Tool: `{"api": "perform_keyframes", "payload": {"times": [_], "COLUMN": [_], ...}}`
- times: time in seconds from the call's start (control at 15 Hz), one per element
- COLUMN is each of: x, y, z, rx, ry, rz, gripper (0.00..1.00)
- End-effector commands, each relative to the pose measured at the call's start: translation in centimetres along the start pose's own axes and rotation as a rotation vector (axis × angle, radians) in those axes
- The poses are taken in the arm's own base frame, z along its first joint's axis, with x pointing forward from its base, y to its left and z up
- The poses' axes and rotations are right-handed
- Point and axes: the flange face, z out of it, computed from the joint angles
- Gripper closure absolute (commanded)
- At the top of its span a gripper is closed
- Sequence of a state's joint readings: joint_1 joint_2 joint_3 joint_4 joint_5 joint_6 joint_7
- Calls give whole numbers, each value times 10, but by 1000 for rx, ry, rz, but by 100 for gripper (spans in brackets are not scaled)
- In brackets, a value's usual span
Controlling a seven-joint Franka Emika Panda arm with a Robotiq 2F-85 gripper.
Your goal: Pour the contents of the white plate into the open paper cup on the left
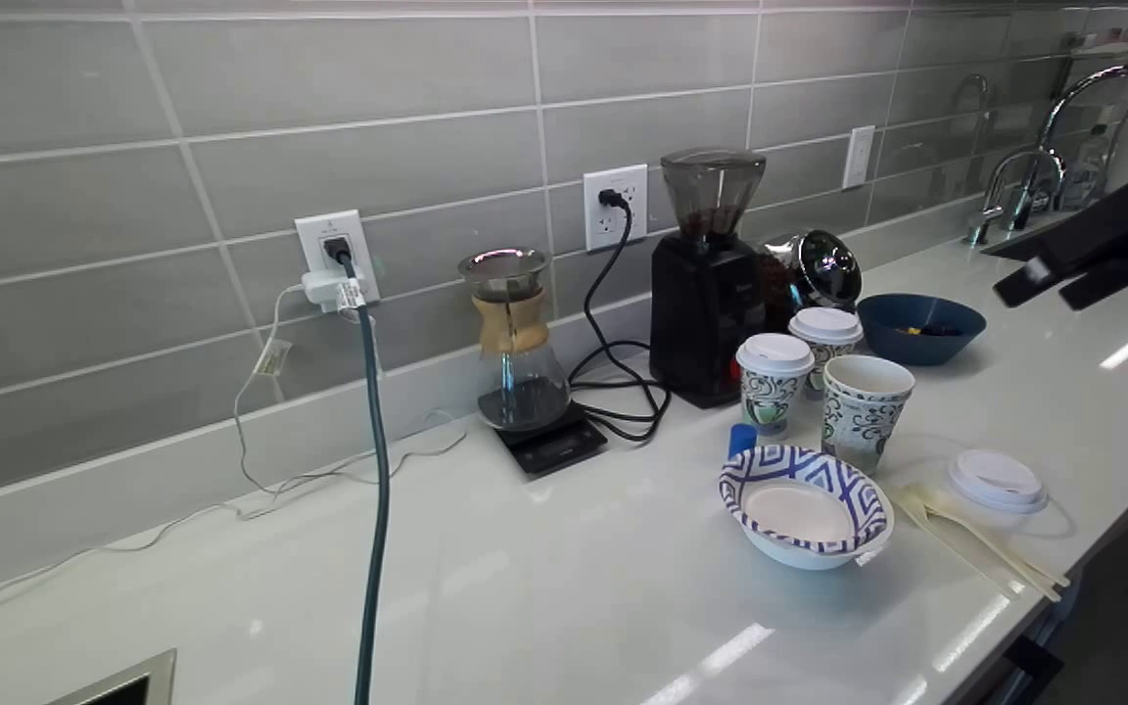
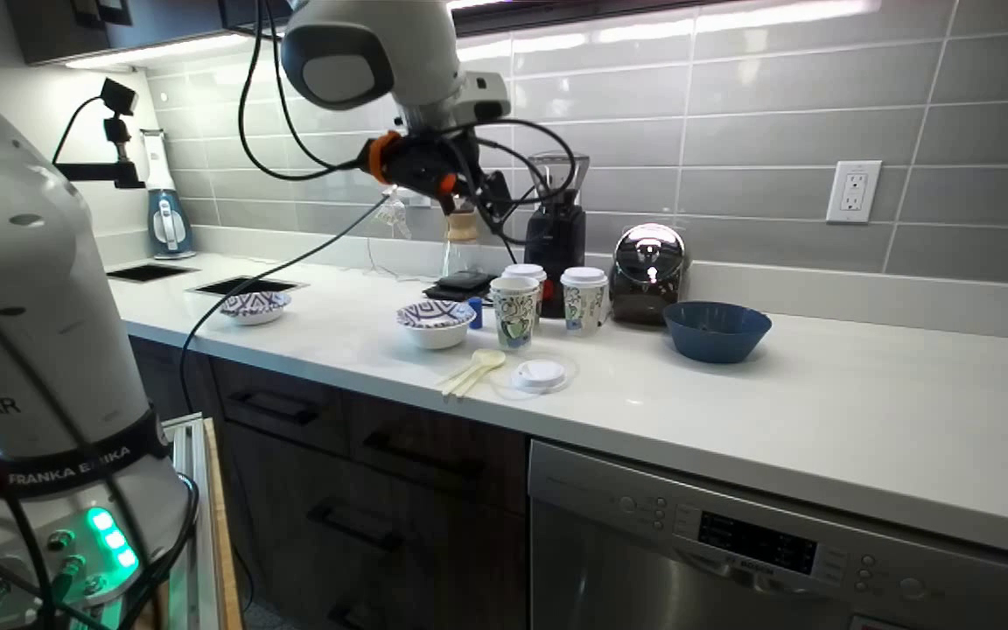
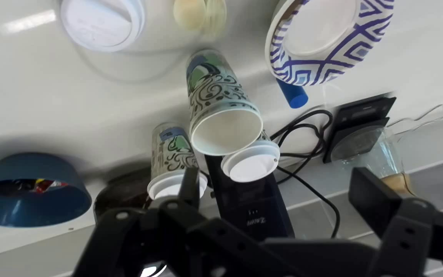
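Gray tiles point(image 2: 784, 191) back the surface point(image 2: 863, 420). The arm point(image 2: 430, 52) arches, spread fingers point(image 3: 373, 202) angled toward the back edge, higher than the open paper cup point(image 2: 515, 315).

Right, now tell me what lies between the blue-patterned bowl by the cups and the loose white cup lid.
Pale spoons lie between the blue-patterned bowl and the loose white cup lid, as both exterior views and the wrist view show.

Free room above open cup point(image 1: 863, 421), lidded cups point(image 1: 773, 384) hemming one side
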State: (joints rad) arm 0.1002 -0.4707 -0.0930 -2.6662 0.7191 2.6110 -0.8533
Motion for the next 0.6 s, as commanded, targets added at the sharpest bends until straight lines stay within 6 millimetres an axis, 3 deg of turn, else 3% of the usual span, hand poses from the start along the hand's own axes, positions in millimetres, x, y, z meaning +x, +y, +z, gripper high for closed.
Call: {"api": "perform_keyframes", "payload": {"times": [0.0,0.13,0.2,0.33,0.53], "x": [15,24,19,22,22], "y": [14,25,21,26,26], "z": [-78,-112,-86,-110,-112], "rx": [-29,-33,-30,-28,-26], "ry": [23,48,47,70,68], "rz": [-19,-25,-24,-26,-28], "gripper": [0,0,0,0,0]}}
